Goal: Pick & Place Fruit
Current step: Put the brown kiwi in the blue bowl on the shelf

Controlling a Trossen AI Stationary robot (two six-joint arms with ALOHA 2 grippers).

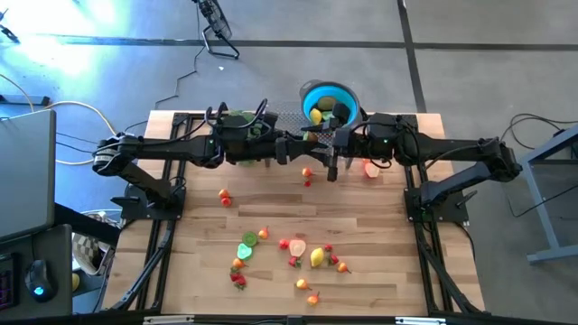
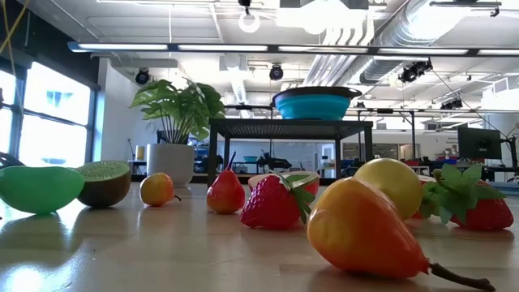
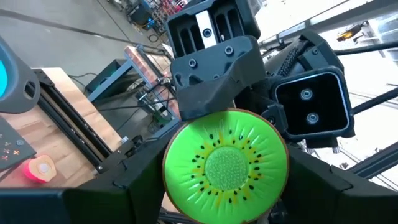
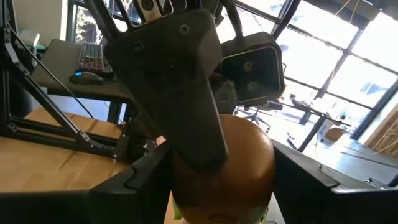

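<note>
A toy kiwi half [image 3: 225,167] hangs high over the middle of the table, between my two grippers, which meet fingertip to fingertip. My left gripper [image 1: 293,149] comes from the table's left and sees the green cut face. My right gripper [image 1: 327,155] comes from the right and sees the brown skin [image 4: 239,155]. The right one is shut on it and the left one is opening. Several small fruits [image 1: 289,253] lie on the table near its front edge. The blue bowl [image 1: 330,95], with a lemon [image 1: 316,116] in it, stands on a black mesh stand [image 2: 292,126] at the far edge. My left gripper is letting go of the kiwi half, its rim [image 3: 169,180] still between its two fingers, level, from the table's left. The cut face looks back along the fingers. The kiwi is lifted clear of the table. My right gripper has its two fingers on opposite sides of the brown skin [image 4: 264,171], level, from the table's right. One finger of the left gripper [image 4: 180,81] lies across the rounded back in front of it and hides part of the contact.
A potted leafy plant [image 2: 174,105] stands at the far left beside the stand. A red and white fruit piece [image 1: 370,169] and two small red fruits [image 1: 307,173] lie under the arms. Another kiwi half [image 2: 105,182], a green half [image 2: 36,188] and strawberries [image 2: 272,203] lie near the front.
</note>
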